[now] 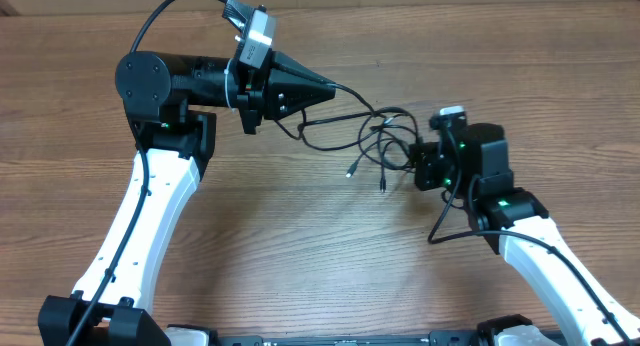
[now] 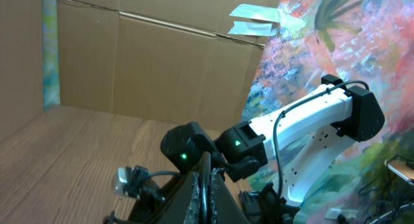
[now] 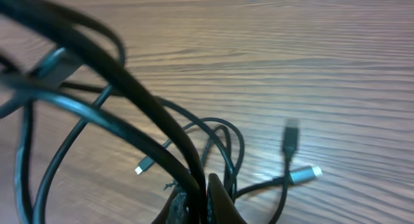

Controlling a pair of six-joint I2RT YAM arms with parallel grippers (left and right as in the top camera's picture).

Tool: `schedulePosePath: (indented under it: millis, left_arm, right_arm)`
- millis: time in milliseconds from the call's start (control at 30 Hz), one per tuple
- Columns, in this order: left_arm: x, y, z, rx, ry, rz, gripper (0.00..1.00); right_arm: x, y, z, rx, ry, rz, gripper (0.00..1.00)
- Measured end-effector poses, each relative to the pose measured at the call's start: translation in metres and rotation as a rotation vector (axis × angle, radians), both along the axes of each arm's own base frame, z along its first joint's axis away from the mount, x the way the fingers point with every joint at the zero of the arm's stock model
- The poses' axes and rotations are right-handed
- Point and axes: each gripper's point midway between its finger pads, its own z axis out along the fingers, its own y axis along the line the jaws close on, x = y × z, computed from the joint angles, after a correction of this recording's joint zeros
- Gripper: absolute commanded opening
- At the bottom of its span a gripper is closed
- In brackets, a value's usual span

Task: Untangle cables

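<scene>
Thin black flexible cables (image 1: 380, 136) with small plug ends — one loose tangle at the middle of the brown wood-grain table (image 1: 300, 256), strung between both arms. Left jaws: pressed together on one strand leading into the tangle. Right jaws: clamped on several loops at its right edge — plugs lying just beyond.
</scene>
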Motion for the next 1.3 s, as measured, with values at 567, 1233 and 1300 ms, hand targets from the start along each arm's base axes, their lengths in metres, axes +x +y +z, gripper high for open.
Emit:
schedulePosePath:
  millis: [567, 1233, 1300]
  left_arm:
    - [0.027, 0.037, -0.004, 0.006, 0.058, 0.119, 0.04]
    - [0.026, 0.038, -0.009, 0.021, 0.054, 0.102, 1.00]
    - [0.025, 0.038, -0.009, 0.021, 0.054, 0.101, 1.00]
  right_arm:
    - [0.007, -0.025, -0.001, -0.012, 0.003, -0.097, 0.04]
    - [0.020, 0.029, 0.064, 0.240, -0.222, 0.158, 0.04]
    - [0.021, 0.036, 0.080, 0.278, -0.279, 0.202, 0.04]
